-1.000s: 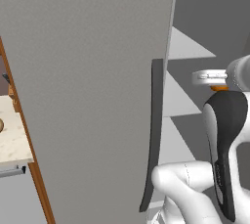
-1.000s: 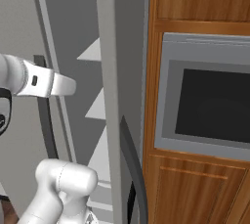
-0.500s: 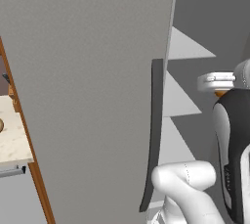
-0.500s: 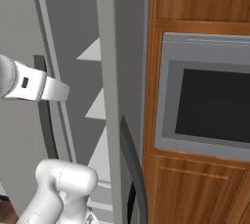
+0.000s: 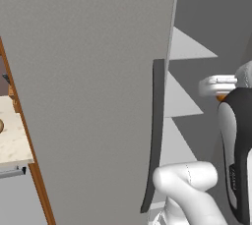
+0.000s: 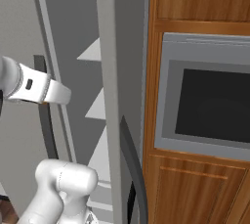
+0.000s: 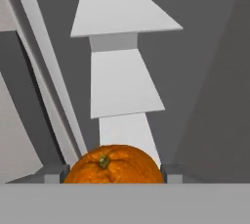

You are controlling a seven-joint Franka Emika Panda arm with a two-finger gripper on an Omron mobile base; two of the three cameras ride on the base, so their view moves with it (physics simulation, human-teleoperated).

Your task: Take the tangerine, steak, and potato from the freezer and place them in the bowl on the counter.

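From the left base view, grey freezer [image 5: 98,71] door with dark handle [image 5: 155,135], beige countertop [image 5: 12,140] at left, from the right base view, freezer shelves [image 6: 95,52], built-in oven [image 6: 205,105], from the hand view, fingers [image 7: 168,174] pinching the tangerine [image 7: 113,165] before the shelves

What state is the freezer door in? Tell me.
Open. The freezer door stands swung out, and the pale shelves inside show past its edge, with the tangerine between the gripper fingertips.

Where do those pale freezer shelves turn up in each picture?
Left base view: the pale stacked freezer shelves sit right of centre.
Right base view: left of centre.
Hand view: down the middle, top to bottom.
Shared landmark: the long dark grey door handle stands beside them in both base views.
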